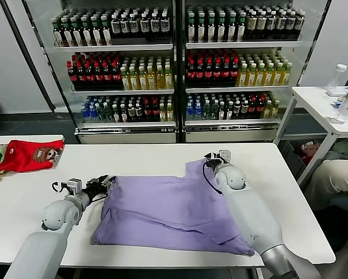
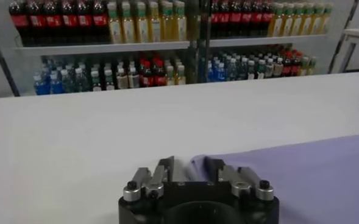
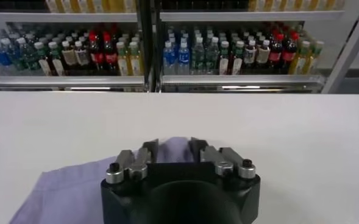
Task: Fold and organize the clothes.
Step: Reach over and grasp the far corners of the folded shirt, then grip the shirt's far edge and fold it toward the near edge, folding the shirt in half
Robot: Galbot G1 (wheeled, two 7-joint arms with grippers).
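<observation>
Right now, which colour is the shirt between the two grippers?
Light purple T-shirt, best in the head view.

The head camera looks forward and down over the whole table (image 1: 162, 154). Each wrist camera sits low, right behind its own hand, facing across the table. All three views share the drink shelves (image 1: 177, 70) beyond the hands.

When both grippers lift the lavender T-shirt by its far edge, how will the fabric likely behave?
The lavender T-shirt lies flat with soft wrinkles, so it will probably drape and sag between the left gripper and right gripper. It looks thin and light. Its near hem would likely drag across the white table.
</observation>
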